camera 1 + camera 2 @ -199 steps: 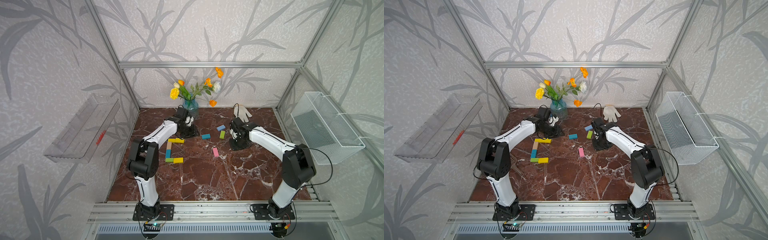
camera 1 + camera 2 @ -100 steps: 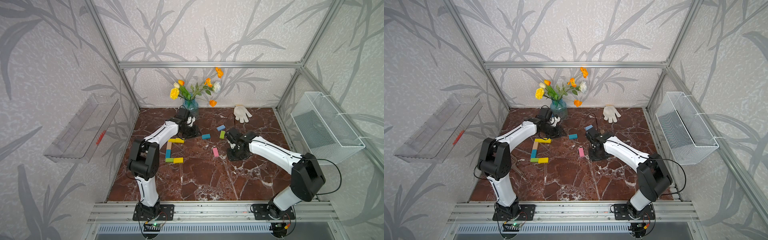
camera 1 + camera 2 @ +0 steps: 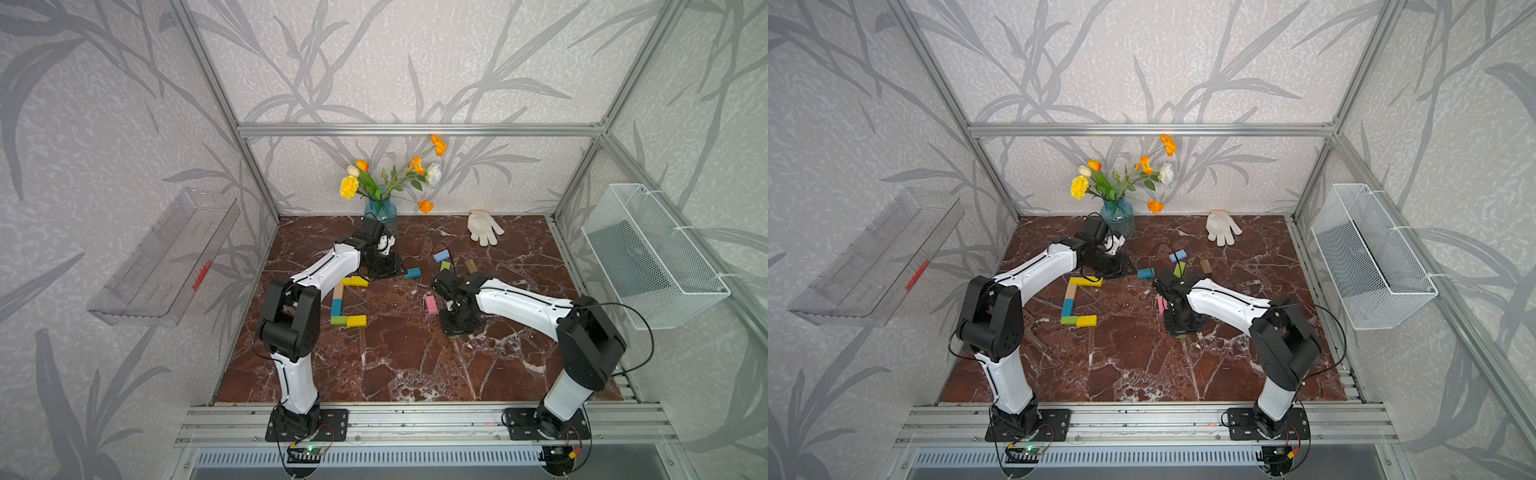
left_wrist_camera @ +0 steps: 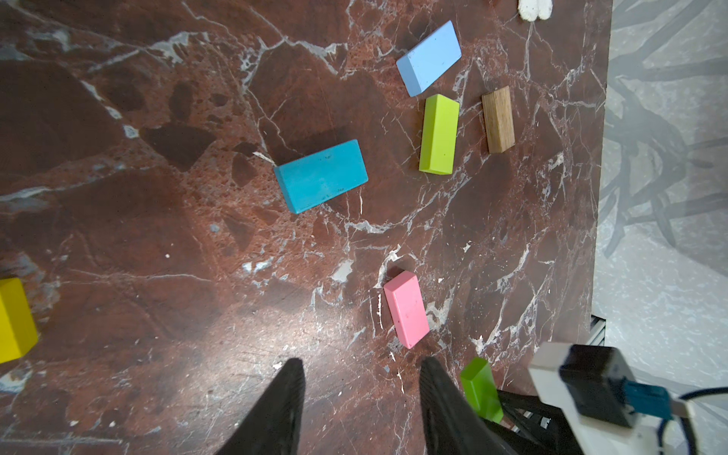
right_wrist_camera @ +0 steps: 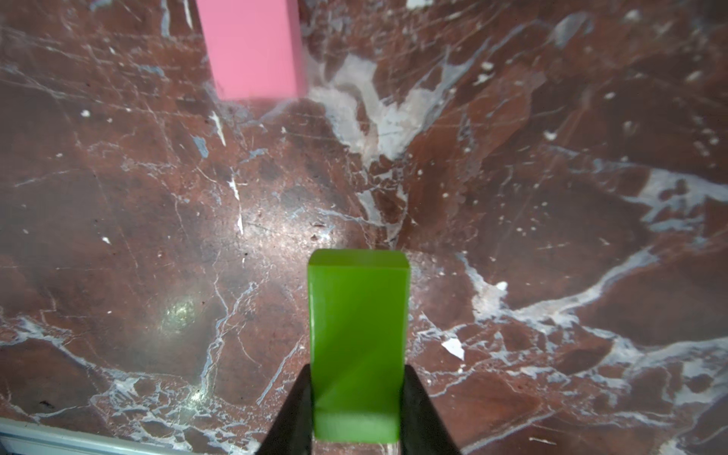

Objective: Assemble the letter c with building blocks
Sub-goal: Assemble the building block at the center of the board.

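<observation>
A squared letter c (image 3: pixel 337 306) stands partly laid at the left: yellow (image 3: pixel 356 281), tan, blue, green and yellow (image 3: pixel 356 320) building blocks end to end. Loose blocks lie mid-table: teal (image 4: pixel 321 176), light blue (image 4: pixel 429 58), lime (image 4: pixel 438 134), brown (image 4: pixel 498 119), pink (image 4: pixel 406 309). My right gripper (image 5: pixel 356 370) is shut on a green block (image 5: pixel 357 315), just above the marble beside the pink block (image 3: pixel 431 304). My left gripper (image 4: pixel 361 366) is open with nothing in it, near the c's top yellow block.
A blue vase of flowers (image 3: pixel 380 210) stands at the back, right behind the left arm. A white glove (image 3: pixel 484 226) lies at the back right. A wire basket (image 3: pixel 652 257) hangs on the right wall and a clear tray (image 3: pixel 166 257) on the left wall.
My right arm has carried the green block from the loose blocks at the back toward the front, and is still moving beside the pink block. The left arm has hardly moved.
</observation>
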Controlling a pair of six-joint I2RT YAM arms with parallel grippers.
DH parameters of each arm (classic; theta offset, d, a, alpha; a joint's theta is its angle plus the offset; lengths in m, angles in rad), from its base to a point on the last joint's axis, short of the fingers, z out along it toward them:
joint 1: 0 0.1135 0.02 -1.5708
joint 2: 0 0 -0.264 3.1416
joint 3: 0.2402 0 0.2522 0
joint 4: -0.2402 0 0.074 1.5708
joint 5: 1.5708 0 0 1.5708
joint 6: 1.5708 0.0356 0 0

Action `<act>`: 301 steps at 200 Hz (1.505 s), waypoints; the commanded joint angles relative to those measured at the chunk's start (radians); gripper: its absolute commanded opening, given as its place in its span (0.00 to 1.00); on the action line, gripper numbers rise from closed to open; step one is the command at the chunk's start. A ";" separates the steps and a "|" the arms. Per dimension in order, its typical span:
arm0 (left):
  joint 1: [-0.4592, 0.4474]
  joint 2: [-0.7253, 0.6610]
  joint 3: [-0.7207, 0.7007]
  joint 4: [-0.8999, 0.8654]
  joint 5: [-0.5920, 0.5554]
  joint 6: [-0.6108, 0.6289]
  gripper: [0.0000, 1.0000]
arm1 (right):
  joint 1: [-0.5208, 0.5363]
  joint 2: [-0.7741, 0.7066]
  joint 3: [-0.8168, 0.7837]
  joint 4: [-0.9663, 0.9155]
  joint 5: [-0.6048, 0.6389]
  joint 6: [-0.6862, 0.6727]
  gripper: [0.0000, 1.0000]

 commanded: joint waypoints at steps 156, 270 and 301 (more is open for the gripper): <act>-0.002 -0.004 0.000 -0.009 0.001 0.012 0.49 | 0.021 0.175 0.116 0.049 0.034 0.011 0.30; -0.002 0.000 0.006 -0.015 -0.009 0.013 0.49 | -0.002 0.221 0.147 0.054 -0.017 -0.044 0.33; -0.002 0.000 0.005 -0.018 -0.009 0.013 0.49 | -0.001 0.222 0.147 0.050 -0.014 -0.040 0.42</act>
